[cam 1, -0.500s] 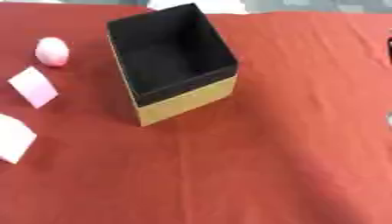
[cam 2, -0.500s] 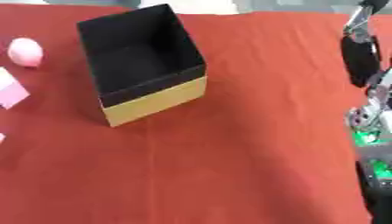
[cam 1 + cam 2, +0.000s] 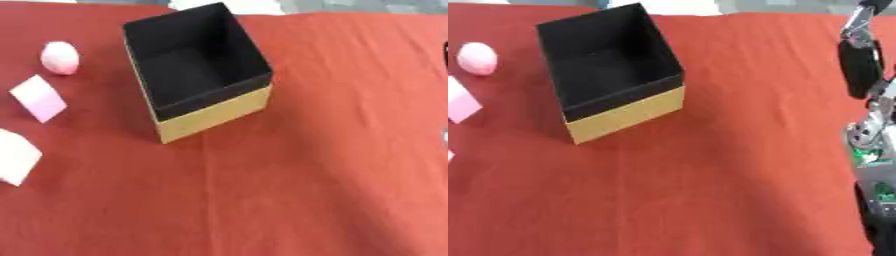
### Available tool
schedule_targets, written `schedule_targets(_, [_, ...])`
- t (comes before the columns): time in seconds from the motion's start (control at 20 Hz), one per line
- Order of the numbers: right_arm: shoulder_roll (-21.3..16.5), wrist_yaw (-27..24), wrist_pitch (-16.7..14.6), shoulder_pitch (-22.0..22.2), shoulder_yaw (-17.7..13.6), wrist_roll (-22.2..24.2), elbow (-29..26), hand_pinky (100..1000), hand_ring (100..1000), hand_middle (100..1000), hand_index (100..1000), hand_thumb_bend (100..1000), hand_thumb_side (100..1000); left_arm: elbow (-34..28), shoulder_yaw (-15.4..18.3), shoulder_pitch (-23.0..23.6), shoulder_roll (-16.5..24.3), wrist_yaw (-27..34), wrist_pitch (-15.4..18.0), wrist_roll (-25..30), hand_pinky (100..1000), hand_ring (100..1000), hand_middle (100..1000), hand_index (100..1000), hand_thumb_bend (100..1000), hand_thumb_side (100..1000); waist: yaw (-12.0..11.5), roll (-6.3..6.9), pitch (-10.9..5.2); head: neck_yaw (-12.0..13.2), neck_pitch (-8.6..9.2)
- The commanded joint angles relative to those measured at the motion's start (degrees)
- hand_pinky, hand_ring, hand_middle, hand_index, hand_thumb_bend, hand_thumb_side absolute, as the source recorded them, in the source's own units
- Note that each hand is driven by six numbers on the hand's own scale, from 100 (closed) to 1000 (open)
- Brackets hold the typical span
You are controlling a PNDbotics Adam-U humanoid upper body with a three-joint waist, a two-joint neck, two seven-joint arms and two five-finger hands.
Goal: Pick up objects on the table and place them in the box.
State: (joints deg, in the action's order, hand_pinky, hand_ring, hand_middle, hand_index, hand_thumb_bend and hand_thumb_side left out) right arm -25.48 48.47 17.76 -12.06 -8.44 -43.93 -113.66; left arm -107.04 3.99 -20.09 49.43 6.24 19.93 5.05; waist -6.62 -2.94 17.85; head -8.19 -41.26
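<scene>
A red cloth covers the table. An open black box with a tan base sits at 11 o'clock. At 9 o'clock lie a pink egg-shaped ball, a pink block and a pale block. The right hand shows at 3 o'clock; whether its fingers are spread or curled I cannot tell.

We see the box standing on the table, behind its middle. Left of the box lie three objects: a round object farthest back, a block before it, another block nearest.
</scene>
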Motion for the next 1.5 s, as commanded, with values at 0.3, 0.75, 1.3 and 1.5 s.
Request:
schedule_targets(0.3, [-1.27,-0.13,0.35,-0.01,-0.27,-0.96,-0.93,812,755,782,884,100,704,1.06,0.42,-0.25,4.46,-15.62,5.14,12.84,643,740,897,930,100,301,-0.25,0.62,-1.21,1.65,-0.72])
schedule_targets(0.75, [-1.61,0.13,0.29,0.33,-0.22,-0.94,-0.93,812,755,781,884,100,702,2.77,-1.07,0.46,8.35,-24.37,7.24,25.92,739,811,913,1000,100,484,-0.76,1.04,-1.71,0.96,-1.15])
schedule_targets(1.3, [-1.69,0.0,-0.03,0.37,0.05,-0.79,-0.93,812,755,781,883,100,703,2.87,-4.83,0.42,12.01,-31.44,9.53,29.47,792,841,900,1000,178,641,-0.92,1.06,-1.82,0.14,-0.99])
schedule_targets(1.5, [-1.74,-0.01,-0.12,0.4,0.05,-0.73,-0.93,813,755,781,883,100,702,3.08,-6.28,0.02,13.26,-33.65,10.32,30.27,806,848,896,1000,258,706,-0.99,1.08,-1.84,0.17,-0.93])
